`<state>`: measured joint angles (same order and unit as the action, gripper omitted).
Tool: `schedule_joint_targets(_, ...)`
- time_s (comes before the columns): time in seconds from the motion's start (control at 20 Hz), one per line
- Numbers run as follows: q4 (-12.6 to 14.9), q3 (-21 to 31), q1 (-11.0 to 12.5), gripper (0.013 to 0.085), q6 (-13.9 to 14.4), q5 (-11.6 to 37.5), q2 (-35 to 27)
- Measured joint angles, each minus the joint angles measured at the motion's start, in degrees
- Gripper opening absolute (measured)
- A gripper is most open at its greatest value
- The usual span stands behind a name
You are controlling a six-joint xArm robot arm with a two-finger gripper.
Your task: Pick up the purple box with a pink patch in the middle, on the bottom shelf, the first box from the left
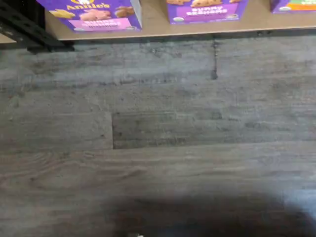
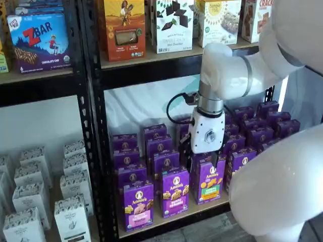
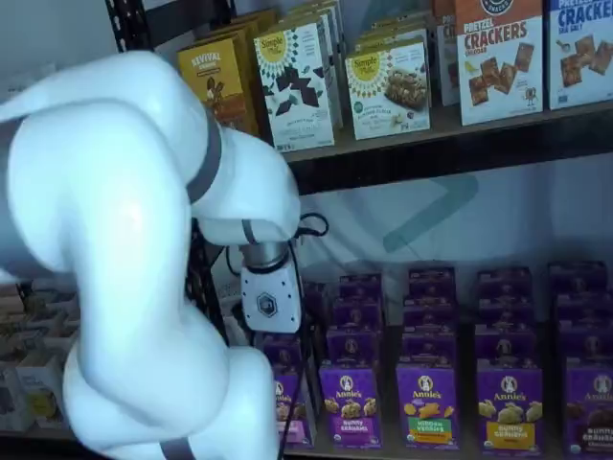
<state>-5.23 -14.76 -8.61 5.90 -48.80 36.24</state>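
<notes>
The purple box (image 2: 139, 205) with the pink band stands upright at the left front of the bottom shelf (image 2: 174, 220). In the wrist view, the purple box (image 1: 94, 15) shows only its lower front, standing on the bottom shelf (image 1: 153, 27). My gripper (image 2: 202, 161) hangs in front of the rows of purple cartons, above and to the right of the box. It is open and holds nothing. In a shelf view the gripper (image 3: 273, 340) is just above the purple box (image 3: 292, 410), which my arm partly hides.
Next to it stand a purple-banded carton (image 2: 175, 192) and a green-banded carton (image 2: 211, 181), with rows of like cartons behind. Black uprights (image 2: 96, 151) frame the bay. White cartons (image 2: 70, 217) fill the left bay. Grey wood floor (image 1: 158, 138) lies below the shelf edge.
</notes>
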Motion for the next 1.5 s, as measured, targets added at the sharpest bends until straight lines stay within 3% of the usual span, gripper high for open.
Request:
schedule_joint_targets(0.2,1.0,-1.5,-1.5,0.085,1.8,4.7,-6.0)
schedule_joint_targets(0.5,-1.0,-4.8,-3.2,0.085,1.5,11.3,-15.8)
schedule_joint_targets(0.6,-0.3,-6.4,-3.7,0.085,2.5,13.1,-19.1)
schedule_joint_targets(1.15,4.6,-14.8,-6.4,0.085,9.0,18.3,-34.1)
schedule_joint_targets(1.5,4.7,-18.8,-8.0,0.085,10.6,21.0,-39.9)
